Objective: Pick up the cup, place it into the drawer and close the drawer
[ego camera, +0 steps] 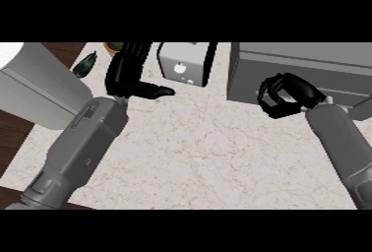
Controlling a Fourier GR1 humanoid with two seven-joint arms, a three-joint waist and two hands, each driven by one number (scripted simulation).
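Cup: can't pick it out for certain. Only candidate is a small orange-and-green rounded thing [111, 47] at the top edge of the view, touching or just behind the L hand's fingertips, mostly hidden. Can't tell if that's it.

L hand [125, 74] is over the far-left part of the table [196, 152]. Fingers are more or less straight and point away from the robot, thumb sticks out to the right. It's relaxed, w/ nothing held. L forearm runs in diagonally from the lower-left corner.

R hand [287, 96] is at the right, up against the front face of the grey drawer unit [305, 64]. Fingers are curled in to a clench, w/ no object visible inside the curl. Can't tell whether the drawer is shut or partly out; a lighter grey ledge shows just right of the hand. R forearm comes in from the lower-right.

Other stuff:
- White boxy appliance [181, 69] w/ small white knobs, at table's far edge between the two hands, black strip down its right side.
- Dark green elongated item [85, 64], tilted, just left of the L hand.
- Big pale grey block [36, 88] overlapping the table's left edge.
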